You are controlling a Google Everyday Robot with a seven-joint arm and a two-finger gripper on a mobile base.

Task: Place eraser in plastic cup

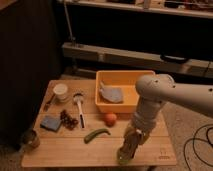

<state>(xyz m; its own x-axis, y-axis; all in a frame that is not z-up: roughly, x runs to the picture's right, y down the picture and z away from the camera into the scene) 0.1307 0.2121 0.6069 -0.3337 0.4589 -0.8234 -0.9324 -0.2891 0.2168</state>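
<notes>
The lime-green plastic cup (pixel 123 159) stands near the front edge of the wooden table (pixel 65 150), right of the middle. My gripper (pixel 132 138) hangs straight above it on the white arm that comes in from the right. It is shut on the tan eraser (pixel 128 146), which points steeply down with its lower end at or inside the cup's mouth. The cup's rim is partly hidden behind the eraser.
An orange bin (pixel 101 104) with a grey cloth (pixel 111 93) stands at the back right. An orange fruit (pixel 110 119) and a green pepper (pixel 96 134) lie left of the cup. A white cup (pixel 60 91), spoon (pixel 79 106), blue pad (pixel 50 123) and metal can (pixel 31 139) are on the left.
</notes>
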